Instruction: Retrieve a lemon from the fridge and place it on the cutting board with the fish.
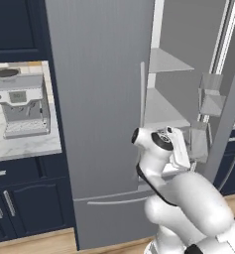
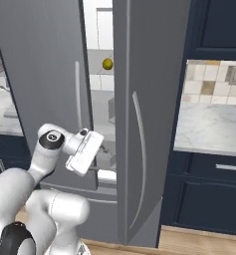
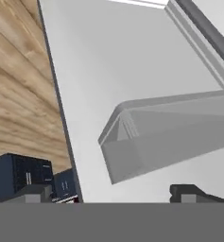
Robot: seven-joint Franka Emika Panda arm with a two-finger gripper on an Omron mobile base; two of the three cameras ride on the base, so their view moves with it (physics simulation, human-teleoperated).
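The gripper [image 3: 113, 194] stands wide open and holds nothing; in the hand view its two dark fingertips [image 3: 186, 193] are far apart at the bottom, with only air between them. In front of them there is the white inner side of the open fridge door with a grey door bin [image 3: 165, 142] fixed on it, and on the left a strip of wooden floor [image 3: 19, 85] is visible.

In the right base view the white hand of the arm is low in the gap between the two doors of the fridge [image 2: 45, 74], at the level of the lower shelves. The right door [image 2: 149, 114] is swung out towards the camera, with its long curved handle facing us. The lemon [image 2: 107, 63] lies on an upper shelf inside, well above the hand and apart from it.

In the left base view the closed left door [image 1: 99, 99] fills the middle, and the grey shelves [image 1: 163, 106] of the interior appear to its right. On the marble counter [image 1: 20, 144] at the left a grey coffee machine [image 1: 21, 104] stands above the dark navy cabinets [image 1: 25, 203].
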